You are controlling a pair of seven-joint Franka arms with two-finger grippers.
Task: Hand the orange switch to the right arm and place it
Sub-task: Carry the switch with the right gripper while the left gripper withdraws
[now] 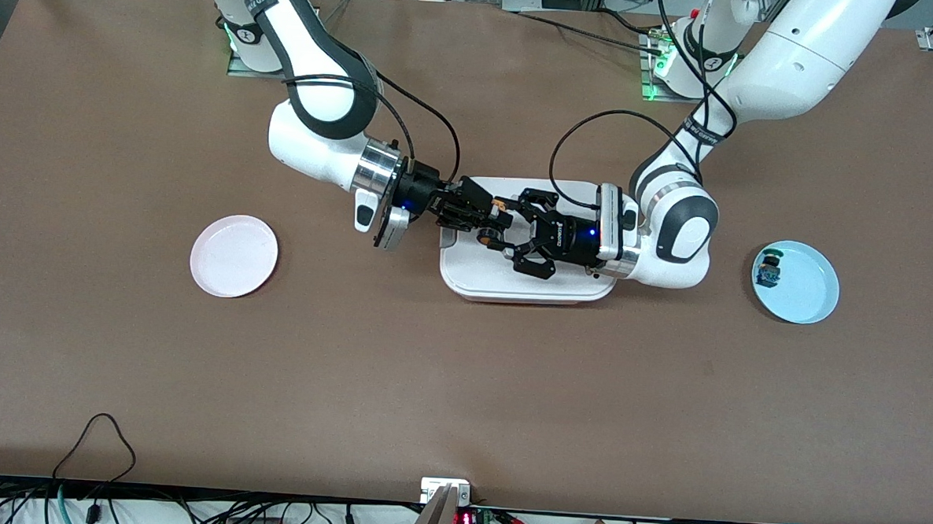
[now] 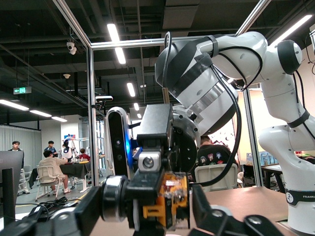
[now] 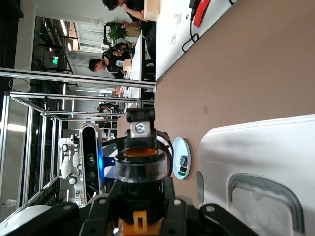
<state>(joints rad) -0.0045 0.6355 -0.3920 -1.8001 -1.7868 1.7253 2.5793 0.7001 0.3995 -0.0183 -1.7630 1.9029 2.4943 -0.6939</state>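
Note:
The orange switch [image 1: 497, 216], a small black part with orange markings and a clear ringed cap, hangs over the white tray [image 1: 528, 284] between both grippers. My right gripper [image 1: 490, 220] is shut on its black body; the right wrist view shows its fingers [image 3: 98, 209] pressed against both sides of the switch [image 3: 140, 172]. My left gripper [image 1: 513, 226] sits around the switch's two ends. In the left wrist view a thin gap shows between the switch [image 2: 167, 201] and one finger [image 2: 211, 211], so it is open.
A pink plate [image 1: 234, 256] lies toward the right arm's end of the table. A blue plate [image 1: 807, 296] holding a small dark part with a green cap [image 1: 770, 267] lies toward the left arm's end. Brown table surrounds the tray.

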